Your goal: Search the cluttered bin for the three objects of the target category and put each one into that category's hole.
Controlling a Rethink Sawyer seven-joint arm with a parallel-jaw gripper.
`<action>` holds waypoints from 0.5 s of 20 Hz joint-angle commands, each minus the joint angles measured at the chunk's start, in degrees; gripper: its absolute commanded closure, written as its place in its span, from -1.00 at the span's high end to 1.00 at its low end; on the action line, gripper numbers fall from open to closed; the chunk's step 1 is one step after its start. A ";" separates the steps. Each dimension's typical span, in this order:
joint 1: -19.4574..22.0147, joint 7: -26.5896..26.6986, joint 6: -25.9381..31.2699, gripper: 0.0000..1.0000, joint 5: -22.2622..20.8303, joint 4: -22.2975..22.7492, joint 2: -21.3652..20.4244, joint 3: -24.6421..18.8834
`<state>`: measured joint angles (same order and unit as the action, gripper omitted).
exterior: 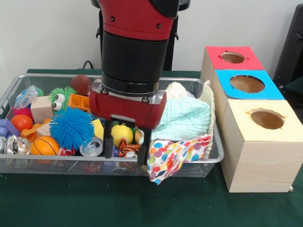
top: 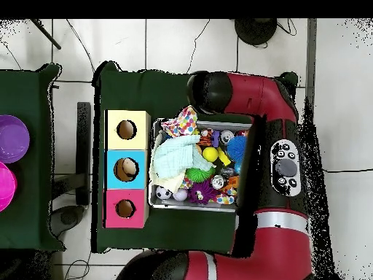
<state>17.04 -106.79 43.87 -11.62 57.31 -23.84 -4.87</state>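
Note:
A wire mesh bin holds mixed toys: a blue spiky ball, a green fuzzy toy with eyes, a small basketball, a soda can, a yellow ball and a tiger toy. A mint knitted cloth and a polka-dot cloth fill its right end. My gripper hangs over the bin's front middle, open, and its black fingers grip nothing. In the overhead view the arm hides the gripper. Beside the bin stand three boxes with holes.
The boxes are red, blue and yellow, in a row right of the bin on the green cloth. The polka-dot cloth droops over the bin's front rim. Purple and pink bowls sit on a separate table.

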 commanded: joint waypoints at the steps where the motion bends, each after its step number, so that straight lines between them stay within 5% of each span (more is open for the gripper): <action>1: 1.79 2.67 -1.95 1.00 -2.20 10.71 -0.08 -2.38; 10: 3.40 4.86 -2.46 1.00 -2.21 12.61 0.18 -4.37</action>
<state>18.68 -106.79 43.78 -11.75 62.18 -23.84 -5.00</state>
